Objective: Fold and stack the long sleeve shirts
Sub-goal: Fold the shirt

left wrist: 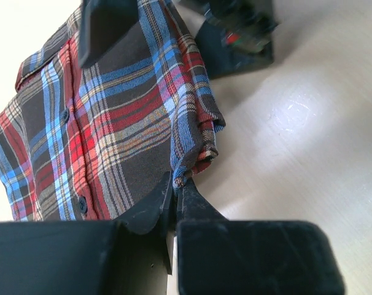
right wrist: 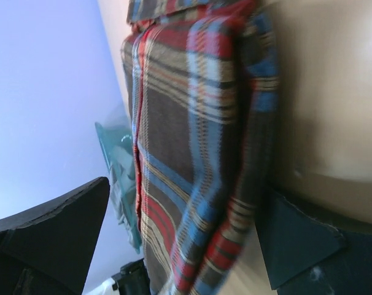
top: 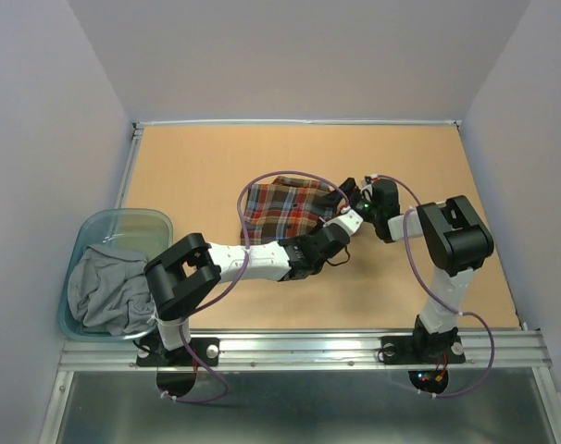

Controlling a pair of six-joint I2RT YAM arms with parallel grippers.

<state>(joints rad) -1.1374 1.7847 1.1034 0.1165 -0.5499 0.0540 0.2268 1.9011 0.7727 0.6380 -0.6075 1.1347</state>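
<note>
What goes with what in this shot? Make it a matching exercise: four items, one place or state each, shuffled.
Items
1. red, brown and blue plaid flannel shirt
2. crumpled grey cloth garment
3. left gripper
4. right gripper

Place or state
A. open, straddling the shirt's edge
B. folded on the tan wooden table
C. shut on the shirt's corner
D. heaped in the teal plastic bin

Pairs: 1-B, 2-D, 3-C, 4-A.
</note>
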